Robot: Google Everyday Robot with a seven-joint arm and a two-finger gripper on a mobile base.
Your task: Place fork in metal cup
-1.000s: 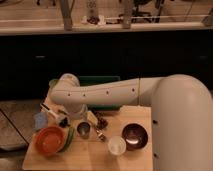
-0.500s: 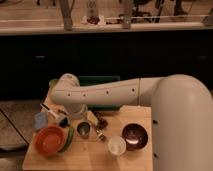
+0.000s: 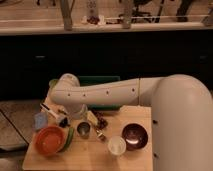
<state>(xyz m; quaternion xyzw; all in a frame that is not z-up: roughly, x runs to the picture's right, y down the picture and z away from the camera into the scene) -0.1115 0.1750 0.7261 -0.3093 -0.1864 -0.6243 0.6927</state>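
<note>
The metal cup (image 3: 83, 130) is small and shiny and stands upright on the wooden table (image 3: 90, 159), left of the middle. My gripper (image 3: 75, 113) hangs from the white arm's wrist just above and behind the cup. A thin pale utensil with a dark end, probably the fork (image 3: 52, 113), lies slanted just left of the gripper. I cannot tell whether the gripper touches it. Nothing shows inside the cup.
An orange bowl (image 3: 49, 140) sits beside a long green thing (image 3: 69, 137) at the left. A blue thing (image 3: 41, 120) lies behind them. A white cup (image 3: 116, 146) and a dark bowl (image 3: 135, 136) stand at the right, brown bits (image 3: 101, 123) in the middle, and a green tray (image 3: 98, 80) behind the arm.
</note>
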